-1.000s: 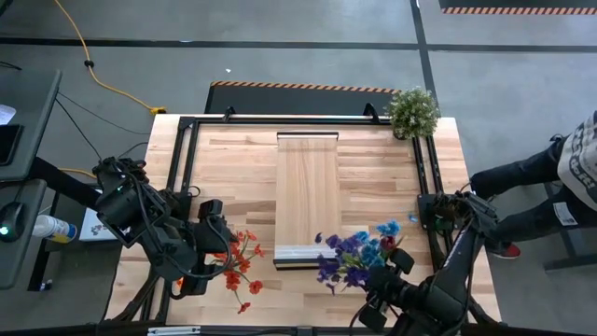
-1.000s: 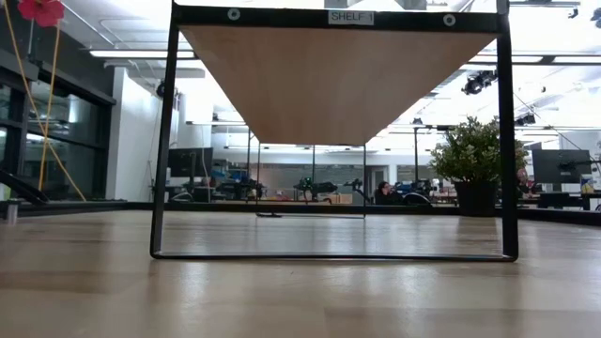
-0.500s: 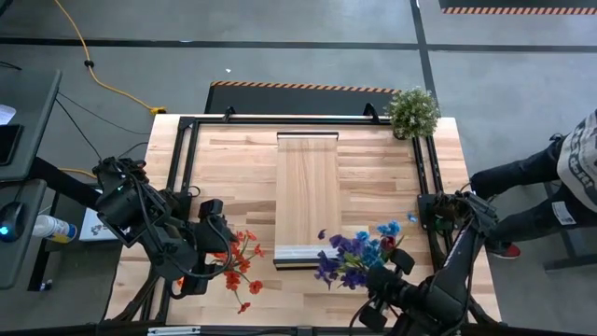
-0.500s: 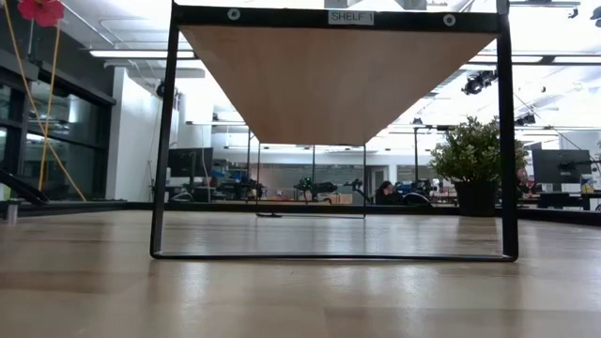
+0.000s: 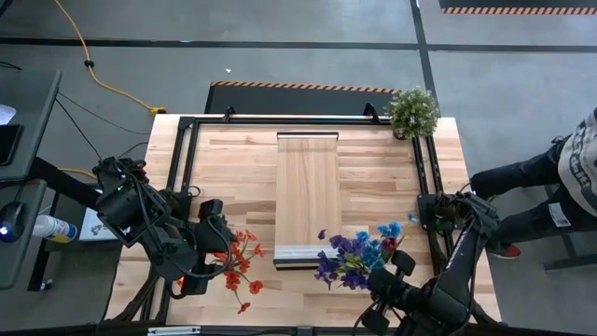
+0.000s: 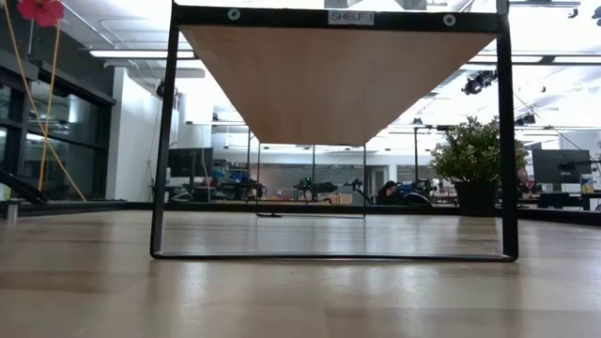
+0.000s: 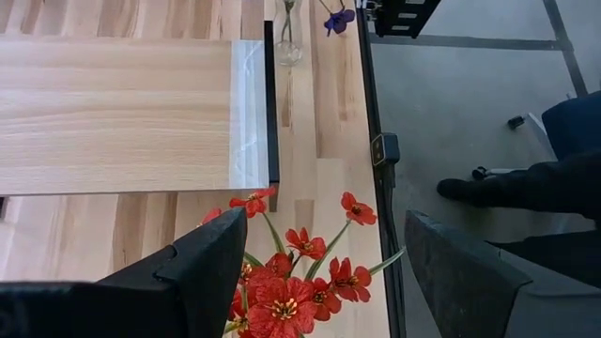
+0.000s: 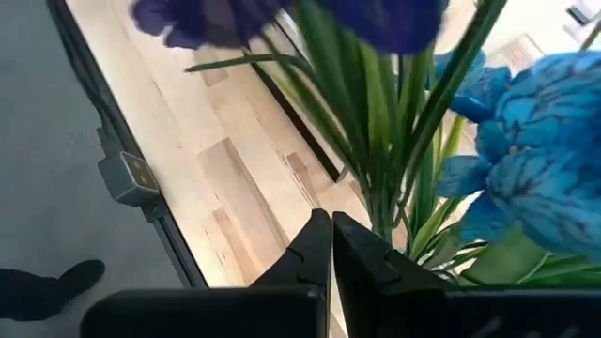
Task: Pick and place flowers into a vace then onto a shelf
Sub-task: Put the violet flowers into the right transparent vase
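Red and orange flowers [image 7: 282, 296] show between the wide-apart fingers of my open left gripper [image 7: 324, 225], near the table's front left [image 5: 222, 250]. What they rest on is hidden. A blue and purple bunch of flowers [image 5: 354, 257] is at the front right. My right gripper [image 8: 331, 225] is shut there, close beside the bunch's green stems [image 8: 380, 178]. A clear glass vase [image 7: 286, 47] with a thin stem in it stands on the table by the pale end of the shelf [image 5: 308, 191]. My right gripper's fingers are shut on each other with nothing between them. They stand right next to the green stems [image 8: 376, 221]. Whether a finger's outer side touches the stems, I cannot tell.
A bushy potted plant [image 5: 412, 112] stands at the far right corner. A black metal frame [image 5: 182, 177] runs round the tabletop and the raised shelf [image 6: 338, 80] stands on its own thin black legs. A person [image 5: 560, 187] sits beyond the table's right edge.
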Motion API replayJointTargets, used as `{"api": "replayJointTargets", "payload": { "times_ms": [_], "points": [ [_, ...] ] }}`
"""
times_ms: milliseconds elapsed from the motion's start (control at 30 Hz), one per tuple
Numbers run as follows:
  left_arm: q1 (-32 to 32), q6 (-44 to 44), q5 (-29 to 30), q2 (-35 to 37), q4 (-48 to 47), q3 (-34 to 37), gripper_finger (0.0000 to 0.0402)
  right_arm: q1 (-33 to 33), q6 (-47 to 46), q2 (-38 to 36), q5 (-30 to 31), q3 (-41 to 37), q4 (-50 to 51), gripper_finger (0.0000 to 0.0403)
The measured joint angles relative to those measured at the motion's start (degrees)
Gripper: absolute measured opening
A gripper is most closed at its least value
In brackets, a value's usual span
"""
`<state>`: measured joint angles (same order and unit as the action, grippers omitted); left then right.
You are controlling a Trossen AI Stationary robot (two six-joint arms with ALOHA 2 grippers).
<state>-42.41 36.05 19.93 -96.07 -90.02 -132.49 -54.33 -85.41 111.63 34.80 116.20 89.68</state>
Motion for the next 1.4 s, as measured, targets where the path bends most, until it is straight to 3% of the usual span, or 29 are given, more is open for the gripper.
{"api": "replayJointTargets", "payload": {
  "times_ms": [233,700,1000,1400],
  "points": [
    [0.0,0.0,0.1,0.0,0.0,0.0,0.0321,-1.9,5.2,-1.4,6.7,0.0,-7.5,0.0004],
    [0.0,-0.3,0.2,0.0,0.0,0.0,0.0321,-2.3,11.0,-3.3,10.3,0.0,-18.0,0.0002],
    [0.0,-0.4,0.2,0.0,0.0,0.0,0.0321,-2.0,7.5,-3.3,3.7,0.0,-18.5,0.0002],
    [0.0,-0.3,0.2,0.0,0.0,0.0,0.0321,-1.9,8.4,-3.3,4.9,0.0,-21.9,0.0024]
  ]
}}
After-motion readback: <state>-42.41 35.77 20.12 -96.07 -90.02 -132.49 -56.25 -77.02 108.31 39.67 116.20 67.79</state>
